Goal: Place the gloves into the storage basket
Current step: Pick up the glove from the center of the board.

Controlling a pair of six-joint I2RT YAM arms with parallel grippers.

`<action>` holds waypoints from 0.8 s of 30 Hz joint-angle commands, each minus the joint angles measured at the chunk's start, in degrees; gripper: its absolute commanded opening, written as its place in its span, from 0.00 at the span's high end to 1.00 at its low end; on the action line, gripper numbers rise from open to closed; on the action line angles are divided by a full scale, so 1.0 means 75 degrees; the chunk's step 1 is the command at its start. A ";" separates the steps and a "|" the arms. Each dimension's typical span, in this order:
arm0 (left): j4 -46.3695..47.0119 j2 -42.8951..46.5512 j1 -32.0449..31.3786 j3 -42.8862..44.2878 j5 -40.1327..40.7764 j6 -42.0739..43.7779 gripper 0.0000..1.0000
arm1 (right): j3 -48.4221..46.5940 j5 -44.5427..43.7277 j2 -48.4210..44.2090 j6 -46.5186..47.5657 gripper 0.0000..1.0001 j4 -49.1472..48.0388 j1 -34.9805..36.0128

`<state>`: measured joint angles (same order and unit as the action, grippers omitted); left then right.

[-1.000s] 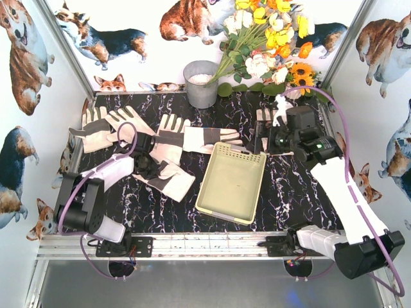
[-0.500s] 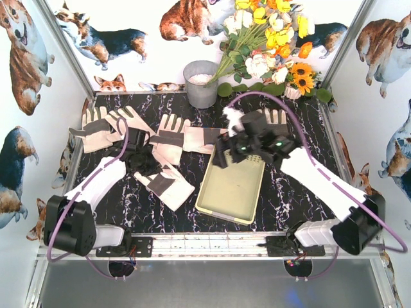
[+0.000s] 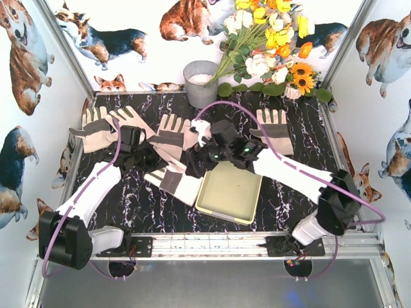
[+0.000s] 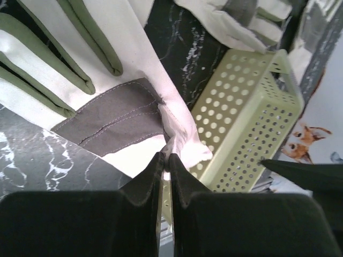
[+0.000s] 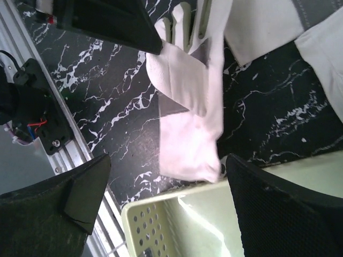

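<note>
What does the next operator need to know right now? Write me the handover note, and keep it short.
Left gripper: shut, pinching a fold of the glove that lies on the table against the storage basket's left side.
Right gripper: open, above that glove and the basket's near corner.
Done: nothing; the basket holds no glove.
To do: this glove, then the other gloves along the far side, at least four.

Left gripper [image 4: 166,160]: jaws closed together on a raised fold of cream fabric, just left of the storage basket [image 4: 246,123].
Pinched glove [image 4: 107,115]: grey patch uppermost, spread left of the basket, fold just beside its perforated wall.
Second glove [image 4: 236,24]: at the basket's far end.
Table [image 4: 32,155]: black marble, left of the basket.
</note>
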<state>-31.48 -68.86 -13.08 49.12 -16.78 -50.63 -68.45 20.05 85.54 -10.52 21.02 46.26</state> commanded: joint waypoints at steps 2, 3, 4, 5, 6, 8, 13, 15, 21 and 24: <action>0.0702 0.0211 -0.0046 -0.0191 -0.0506 -0.0418 1.00 | -0.0400 -0.0199 0.0800 0.0368 0.08 -0.0921 0.0336; 0.0741 0.0197 -0.0040 -0.0198 -0.0541 -0.0438 1.00 | -0.0498 -0.0233 0.0975 0.0386 0.08 -0.0931 0.0346; 0.0776 0.0179 -0.0039 -0.0198 -0.0585 -0.0444 1.00 | -0.0598 -0.0324 0.1132 0.0399 0.08 -0.0886 0.0347; 0.0811 0.0156 -0.0042 -0.0185 -0.0638 -0.0450 1.00 | -0.0694 -0.0405 0.1270 0.0444 0.07 -0.0837 0.0348; 0.0841 0.0127 -0.0042 -0.0170 -0.0707 -0.0464 1.00 | -0.0740 -0.0496 0.1358 0.0497 0.07 -0.0828 0.0348; 0.0858 0.0062 -0.0039 -0.0125 -0.0826 -0.0466 1.00 | -0.0729 -0.0668 0.1437 0.0582 0.07 -0.0967 0.0348; 0.0808 -0.0038 -0.0042 0.0048 -0.1028 -0.0415 1.00 | -0.0711 -0.0948 0.1708 0.0921 0.07 -0.1273 0.0348; 0.0755 -0.0031 -0.0049 0.0098 -0.1057 -0.0416 1.00 | -0.0871 -0.0982 0.1948 0.1161 0.08 -0.1262 0.0348; 0.0491 0.0053 -0.0049 0.0263 -0.1083 -0.0439 1.00 | -0.1425 -0.0492 0.2711 0.1379 0.19 -0.1105 0.0369; 0.0451 0.0208 -0.0049 0.0273 -0.0965 -0.0585 1.00 | -0.1433 -0.0267 0.2917 0.1226 0.20 -0.1257 0.0430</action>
<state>-27.38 -69.01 -13.08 48.86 -23.33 -53.80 -76.55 15.77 106.21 -2.07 15.05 48.93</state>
